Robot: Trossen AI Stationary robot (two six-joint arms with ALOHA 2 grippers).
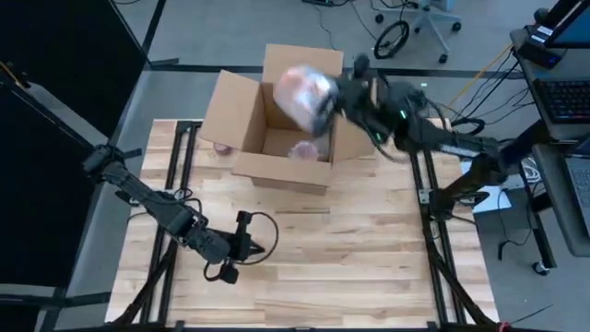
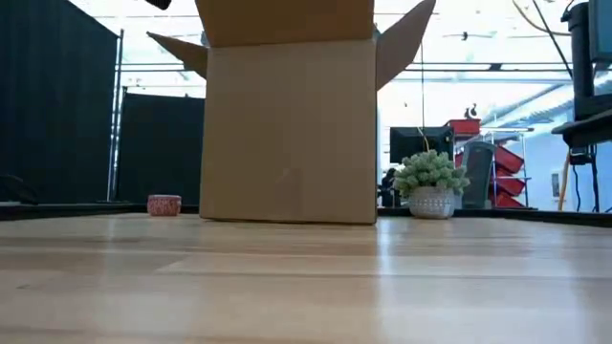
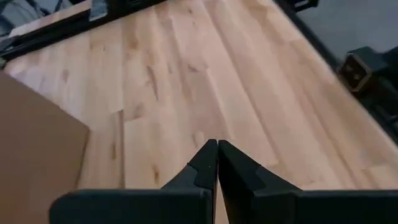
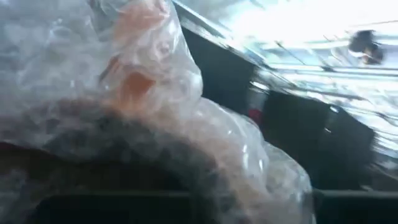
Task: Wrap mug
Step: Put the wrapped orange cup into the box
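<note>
Right end effector [image 1: 324, 103] is pinching the bubble-wrapped mug [image 1: 302, 92], holding it over the open cardboard box [image 1: 277, 129], which lies directly below. Left end effector [image 1: 261, 249] is idling, fingers pressed together, well apart over the table [image 1: 369, 258].

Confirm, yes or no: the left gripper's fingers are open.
No. In the left wrist view, the left gripper's fingers press together over the bare table.
</note>
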